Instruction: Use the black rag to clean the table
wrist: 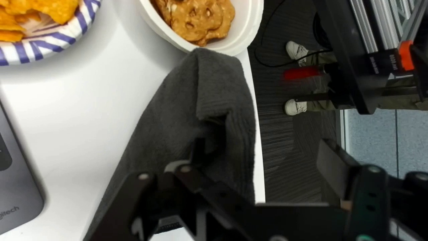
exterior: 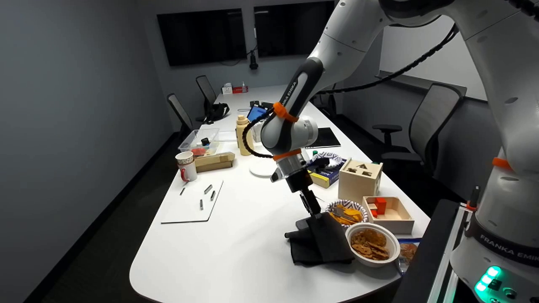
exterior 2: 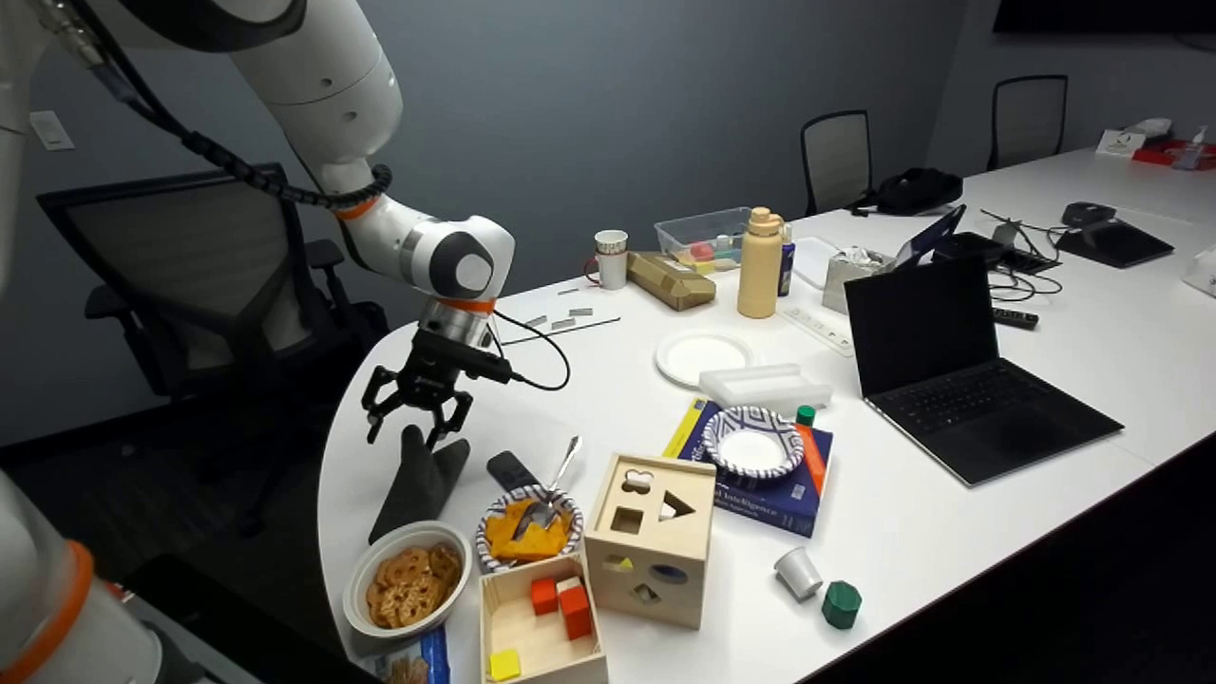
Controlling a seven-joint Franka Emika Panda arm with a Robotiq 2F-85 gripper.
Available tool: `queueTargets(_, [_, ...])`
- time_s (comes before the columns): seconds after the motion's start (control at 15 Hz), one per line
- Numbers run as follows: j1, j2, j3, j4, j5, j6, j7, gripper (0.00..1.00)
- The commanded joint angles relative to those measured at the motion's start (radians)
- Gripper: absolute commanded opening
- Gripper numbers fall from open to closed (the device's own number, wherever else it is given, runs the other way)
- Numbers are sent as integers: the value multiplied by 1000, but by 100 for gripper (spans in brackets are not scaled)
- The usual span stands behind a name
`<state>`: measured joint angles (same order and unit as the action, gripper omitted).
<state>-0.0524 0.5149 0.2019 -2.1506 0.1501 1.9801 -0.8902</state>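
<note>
The black rag [exterior: 326, 244] lies crumpled on the white table [exterior: 236, 261] near its rounded end. In an exterior view a fold of the rag [exterior 2: 418, 489] stands up. In the wrist view the rag [wrist: 174, 110] reaches close to the table edge. My gripper [exterior 2: 404, 439] is open just above the rag, pointing down. In the wrist view the gripper [wrist: 264, 155] has one finger over the rag and the other out past the table edge. Whether the near finger touches the cloth I cannot tell. In an exterior view the gripper [exterior: 312, 210] hides part of the rag's top.
A bowl of pretzels [wrist: 252, 30] stands against the rag's end. A patterned plate of chips [wrist: 57, 43] and a grey device [wrist: 20, 194] lie beside the rag. A wooden tray [exterior: 396, 226] and shape box [exterior: 358, 185] stand beyond. A thin white board [exterior: 181, 214] lies across the table.
</note>
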Motion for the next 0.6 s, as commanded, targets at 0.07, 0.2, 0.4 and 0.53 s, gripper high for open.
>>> queueTargets(0.07, [45,-84,-19,-32,-67,15,42,100])
queueTargets(0.2, [65,-135,-20,-46,-116,21,68,100])
queueTargets(0.4, [92,-237,-10,-86,-185,52,96,100])
queueTargets(0.53, [108,-293,-7,-109,-216,80,109,100])
